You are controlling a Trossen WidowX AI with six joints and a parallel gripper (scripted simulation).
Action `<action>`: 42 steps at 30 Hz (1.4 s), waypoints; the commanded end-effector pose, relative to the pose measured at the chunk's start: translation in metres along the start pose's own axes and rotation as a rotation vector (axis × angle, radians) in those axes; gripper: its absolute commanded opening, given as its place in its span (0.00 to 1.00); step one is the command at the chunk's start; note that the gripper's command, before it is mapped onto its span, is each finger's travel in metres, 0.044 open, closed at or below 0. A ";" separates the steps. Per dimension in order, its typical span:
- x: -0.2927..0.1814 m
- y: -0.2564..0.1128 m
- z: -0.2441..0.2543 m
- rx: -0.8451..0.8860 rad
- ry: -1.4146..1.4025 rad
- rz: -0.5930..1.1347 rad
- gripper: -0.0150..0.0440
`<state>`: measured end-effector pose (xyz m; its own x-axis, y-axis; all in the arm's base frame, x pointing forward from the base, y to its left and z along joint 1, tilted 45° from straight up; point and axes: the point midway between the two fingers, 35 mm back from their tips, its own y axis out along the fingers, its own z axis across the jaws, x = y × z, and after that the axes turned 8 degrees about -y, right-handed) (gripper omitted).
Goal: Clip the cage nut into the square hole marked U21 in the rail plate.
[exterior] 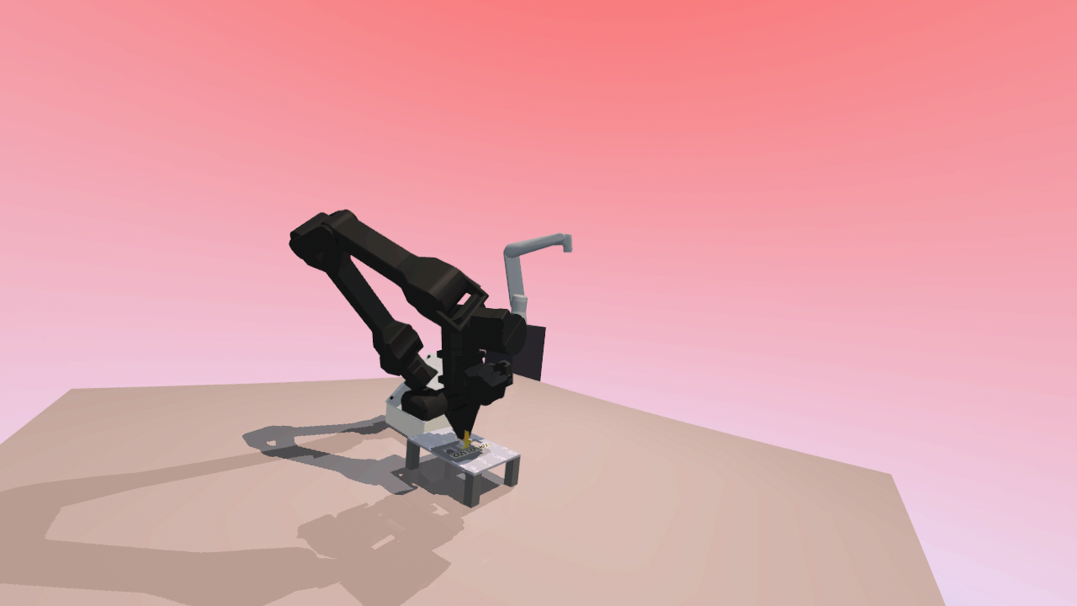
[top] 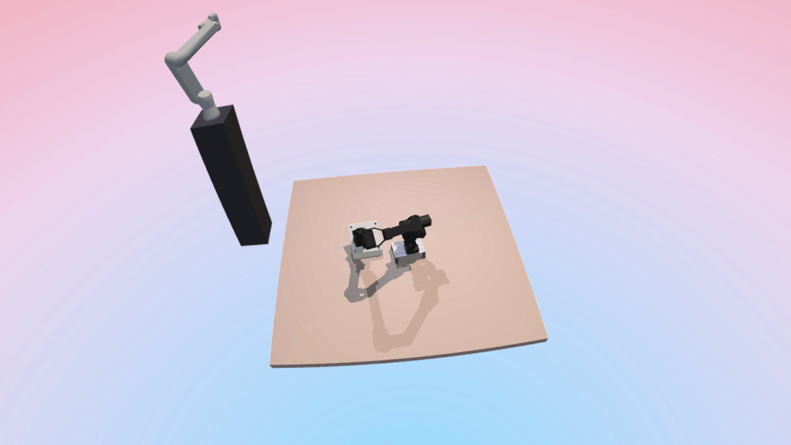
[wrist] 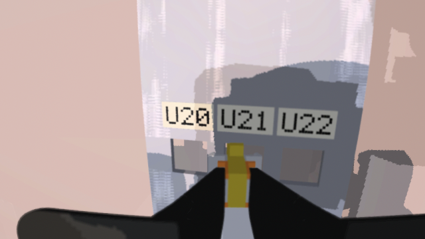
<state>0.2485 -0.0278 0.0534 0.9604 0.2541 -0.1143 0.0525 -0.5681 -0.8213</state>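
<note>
The cage nut shows a yellow body with orange parts at its sides and pale grey pieces sticking out left and right. My gripper is shut on it. The rail plate stands on dark legs under the fingers. The label U21 sits above the U21 hole, between the U20 and U22 ones. In the wrist view the nut covers the left and lower parts of that hole. I cannot tell whether the nut touches the plate. The gripper tips are hidden in the top view.
The U20 hole and the U22 hole are on either side. My arm's white base block stands close to the plate. A grey arm on a dark pedestal is beyond the table.
</note>
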 end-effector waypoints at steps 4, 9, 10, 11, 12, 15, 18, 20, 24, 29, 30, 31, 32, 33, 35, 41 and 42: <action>0.000 0.000 0.000 0.007 -0.002 -0.003 0.30; 0.001 -0.001 0.000 0.007 -0.002 -0.002 0.30; 0.001 -0.001 0.000 0.007 -0.002 -0.002 0.30; 0.001 -0.001 0.000 0.007 -0.002 -0.002 0.30; 0.001 -0.001 0.000 0.007 -0.002 -0.002 0.30; 0.001 -0.001 0.000 0.012 -0.002 -0.003 0.30; 0.001 -0.001 0.000 0.019 -0.002 -0.004 0.30; 0.001 -0.001 -0.001 0.023 -0.002 -0.005 0.30; 0.001 -0.001 -0.001 0.026 -0.002 -0.005 0.30; 0.001 0.000 -0.001 0.034 -0.002 -0.006 0.30; 0.001 0.000 -0.001 0.035 -0.002 -0.006 0.30; 0.001 0.000 -0.001 0.036 -0.002 -0.006 0.30; 0.001 0.000 -0.002 0.037 -0.003 -0.006 0.30; 0.001 0.000 -0.002 0.039 -0.003 -0.007 0.30; 0.001 0.000 -0.002 0.044 -0.003 -0.007 0.30; 0.001 0.000 -0.003 0.055 -0.003 -0.009 0.30; 0.001 0.000 -0.003 0.057 -0.003 -0.009 0.30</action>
<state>0.2495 -0.0300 0.0546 0.9596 0.2584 -0.1113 0.0439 -0.5282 -0.8480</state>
